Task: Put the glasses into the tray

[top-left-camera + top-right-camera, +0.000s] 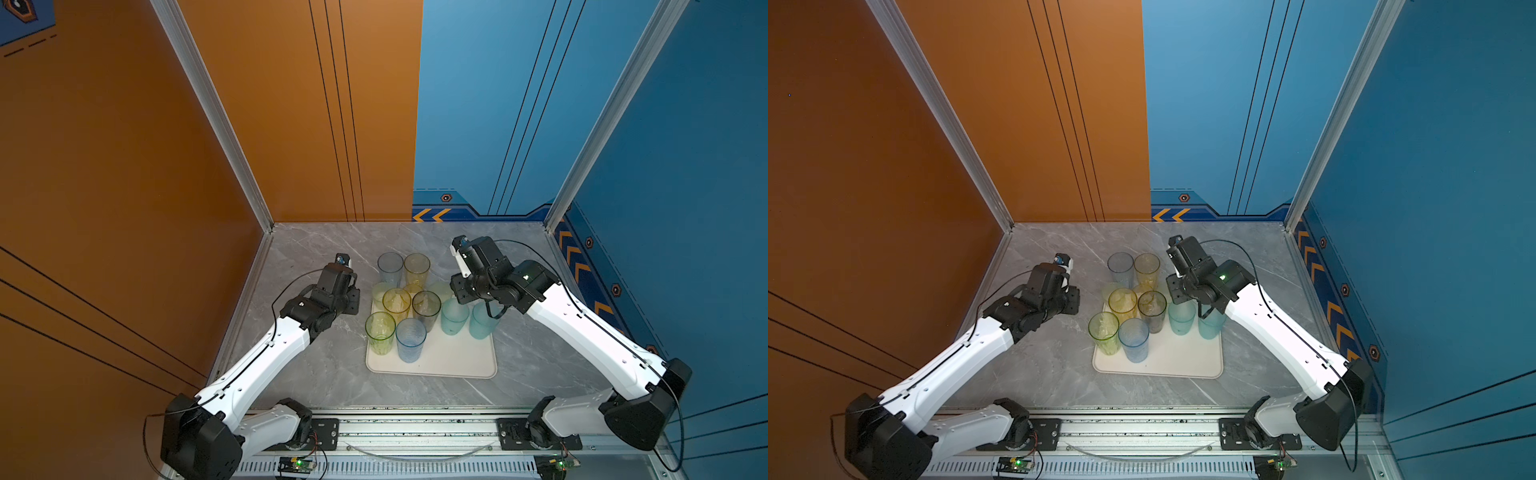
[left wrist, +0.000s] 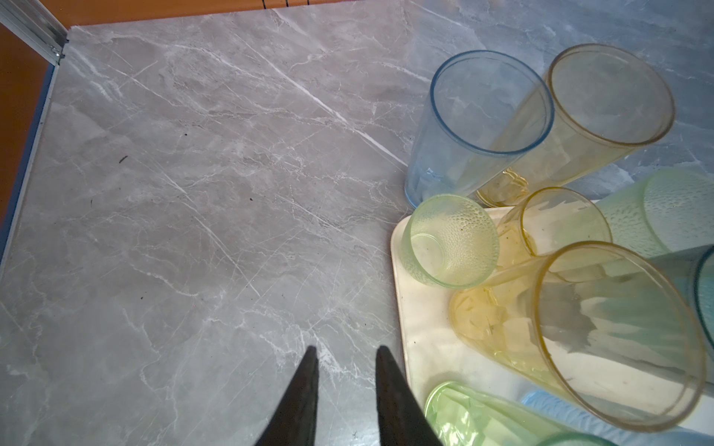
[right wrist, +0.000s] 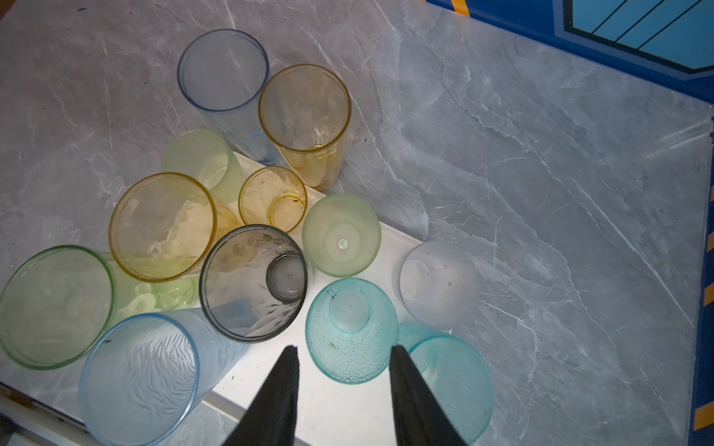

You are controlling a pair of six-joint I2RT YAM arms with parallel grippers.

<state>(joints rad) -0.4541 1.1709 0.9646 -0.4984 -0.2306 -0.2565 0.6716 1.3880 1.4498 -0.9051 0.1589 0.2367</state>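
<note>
Marble table (image 1: 316,374) beyond the tray (image 1: 457,361), at its far edge, holds a blue tumbler (image 1: 390,268) and a yellow tumbler (image 1: 417,270). The left gripper (image 2: 345,355) and right gripper (image 3: 344,351) gape, seemingly empty. Each tumbler wants a mid-wall pinch, lifted above neighbouring rims.

The tabletop (image 2: 193,193) is a smooth, grey marble-look surface with a dull sheen. The tray (image 1: 453,361) looks like smooth, matt cream plastic. The glasses (image 1: 397,301) are translucent and plastic-looking. The teal short tumbler (image 3: 351,330), pale green short tumbler (image 2: 452,239) and clear short tumbler (image 3: 438,285) are pebbled all over. The smoky grey tumbler (image 3: 253,282) is glossy with moulded facets, and the tall amber tumbler (image 2: 602,104) is smooth and shiny. The fingers (image 3: 284,397) of the right gripper (image 3: 343,349) are matt black, ribbed on the inner faces. The arm shells (image 1: 282,345) are glossy white plastic, and the frame posts (image 1: 216,112) are bare, ridged metal.
</note>
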